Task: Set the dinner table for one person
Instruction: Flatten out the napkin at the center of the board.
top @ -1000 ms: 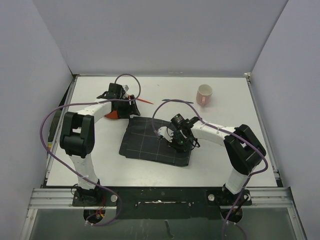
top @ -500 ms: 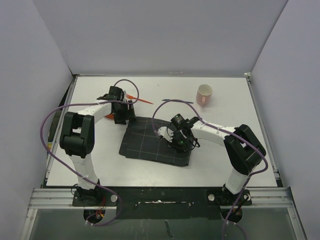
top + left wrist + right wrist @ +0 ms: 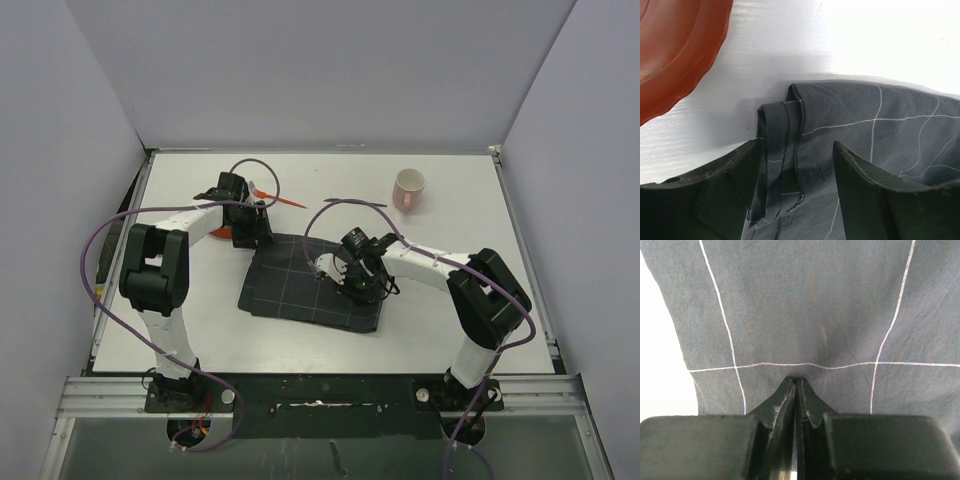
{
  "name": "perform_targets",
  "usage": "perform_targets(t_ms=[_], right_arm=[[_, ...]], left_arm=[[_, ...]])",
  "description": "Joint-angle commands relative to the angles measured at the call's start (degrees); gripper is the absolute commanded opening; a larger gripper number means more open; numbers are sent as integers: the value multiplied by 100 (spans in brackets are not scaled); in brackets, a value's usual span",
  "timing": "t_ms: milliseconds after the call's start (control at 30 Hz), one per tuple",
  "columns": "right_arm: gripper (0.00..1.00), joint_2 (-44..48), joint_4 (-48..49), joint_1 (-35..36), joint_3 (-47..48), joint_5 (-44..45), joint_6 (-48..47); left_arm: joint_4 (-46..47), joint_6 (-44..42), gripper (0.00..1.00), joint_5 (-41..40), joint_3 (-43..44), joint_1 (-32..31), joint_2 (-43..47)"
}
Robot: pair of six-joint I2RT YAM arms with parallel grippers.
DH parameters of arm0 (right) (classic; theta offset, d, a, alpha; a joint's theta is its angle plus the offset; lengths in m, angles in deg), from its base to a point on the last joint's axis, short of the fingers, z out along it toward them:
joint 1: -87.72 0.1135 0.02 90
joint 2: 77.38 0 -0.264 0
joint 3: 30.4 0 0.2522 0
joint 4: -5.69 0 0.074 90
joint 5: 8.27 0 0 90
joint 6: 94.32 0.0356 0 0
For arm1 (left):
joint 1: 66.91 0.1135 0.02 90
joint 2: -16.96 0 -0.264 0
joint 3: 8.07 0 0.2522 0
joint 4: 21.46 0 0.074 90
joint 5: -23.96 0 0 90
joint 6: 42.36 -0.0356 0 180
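bunched mat corner [image 3: 782,125] fills left gripper [image 3: 797,165] gap; red plate [image 3: 675,45] beside.

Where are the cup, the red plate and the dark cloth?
cup [image 3: 408,190]: top view, on its middle.
red plate [image 3: 685,55]: left wrist view, near its rim.
dark cloth [image 3: 296,285]: top view, on its middle.

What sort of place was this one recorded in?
Most likely a lab robot test cell rather than a real dining room: a rail-edged white tabletop, plain blank walls boxing it in on three sides, and two robot arms bolted to a metal frame at its near edge.
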Motion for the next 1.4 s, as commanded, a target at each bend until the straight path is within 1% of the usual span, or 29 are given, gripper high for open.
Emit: perform_targets(t_ms=[0, 67, 100, 133, 333, 567, 667, 733, 833, 900, 933, 967, 1000, 1033, 1167, 1267, 1367], right_arm=[[0, -232, 36, 56, 17, -180, -74], [0, -241, 36, 55, 26, -176, -78], [0, -247, 36, 51, 28, -179, -88], [0, -251, 24, 51, 28, -184, -87], [0, -241, -3, 51, 37, -219, -79], [0, -293, -43, 60, 53, -283, -86], [0, -335, -60, 60, 63, -299, -83], [0, -352, -69, 60, 71, -308, -87], [0, -365, -74, 64, 72, -320, -78], [0, -380, -86, 70, 81, -342, -81], [0, -395, -87, 75, 88, -347, -90], [0, -400, -95, 89, 90, -340, -92], [0, -405, -104, 94, 90, -347, -90], [0, -405, -105, 102, 88, -355, -90], [0, -405, -122, 123, 116, -365, -111], [0, -360, -98, 123, 116, -298, -122], [0, -142, 113, 101, 118, 146, -73]], left_arm=[[263, -31, 49, 240, 223, 4, -76], [214, -74, 23, 284, 314, 2, -87], [170, -95, 8, 294, 366, -4, -100], [137, -110, 0, 287, 414, -7, -103], [58, -225, 0, 295, 553, -13, -205], [-215, -601, 0, 162, 1123, -12, -446], [-348, -764, 0, -77, 1331, -11, -560], [-429, -802, 0, -404, 1434, -4, -592], [-447, -646, 0, -1129, 1444, 79, -475], [-347, -490, 0, -1208, 1378, 225, -384], [-279, -426, 13, -1071, 1353, 288, -368], [-251, -384, 64, -929, 1354, 340, -379], [-262, -374, 94, -871, 1389, 358, -405], [-268, -379, 97, -859, 1423, 354, -427], [-118, -453, 98, -869, 1348, 318, -276], [29, -494, 98, -765, 1277, 308, 111], [-50, -510, 98, -468, 1328, 107, 646]])
